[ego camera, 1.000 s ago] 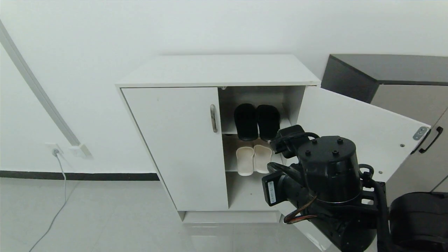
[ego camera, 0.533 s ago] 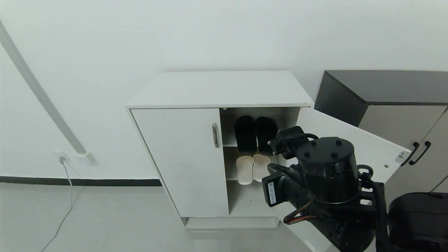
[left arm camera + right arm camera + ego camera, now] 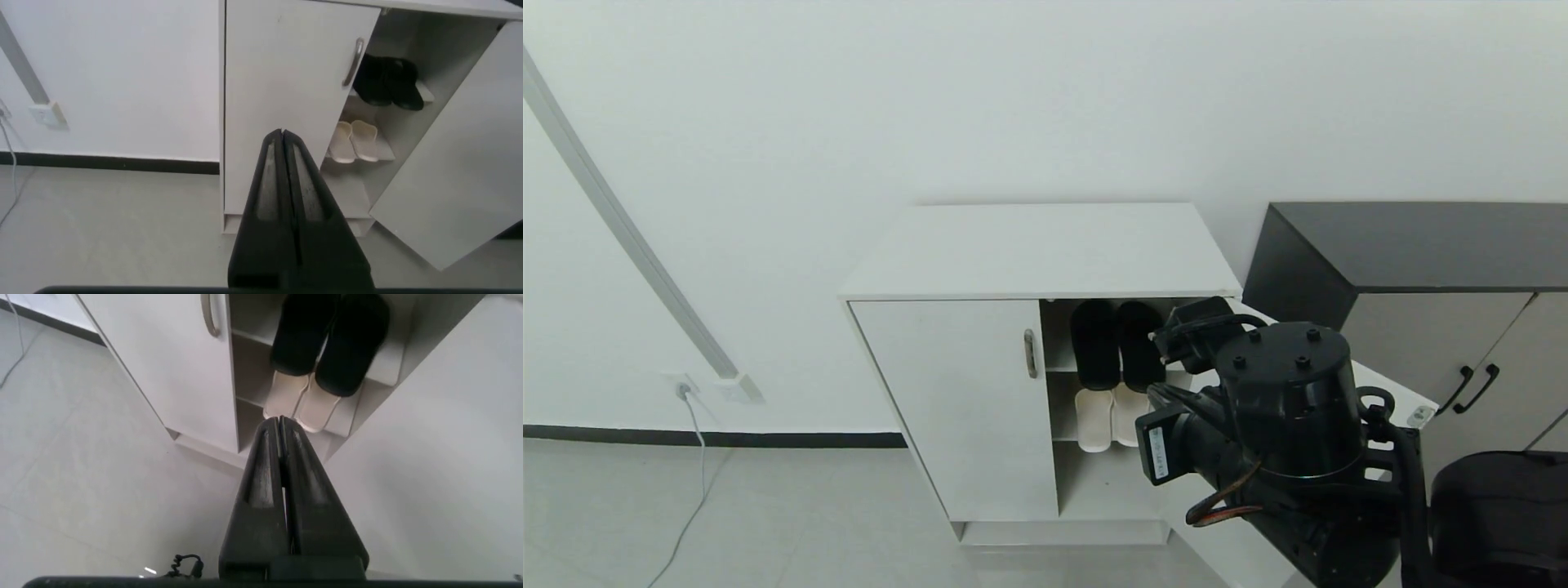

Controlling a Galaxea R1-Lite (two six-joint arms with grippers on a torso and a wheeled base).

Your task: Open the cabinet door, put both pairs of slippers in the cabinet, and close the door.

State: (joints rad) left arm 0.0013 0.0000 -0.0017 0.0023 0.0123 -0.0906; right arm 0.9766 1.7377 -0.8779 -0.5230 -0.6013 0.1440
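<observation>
Right gripper (image 3: 282, 425): fingers pressed together, holding nothing, in front of the open compartment.
Left gripper (image 3: 282, 137): also closed and empty, facing the cabinet (image 3: 286, 82).
Black slippers (image 3: 1116, 343): upper shelf.
White slippers (image 3: 1104, 418): shelf below.
Door (image 3: 441, 457): swung wide. We judge only closing remains, so we would push its outer face steadily along the hinge arc.
Change: the whole head view has shifted and the cabinet sits lower. We put this down to the camera, not the things.

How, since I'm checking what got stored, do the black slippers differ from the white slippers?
The black slippers sit on the upper shelf; the white slippers sit on the shelf below. The black pair looks longer than the white pair. Both lie side by side inside the open cabinet.
</observation>
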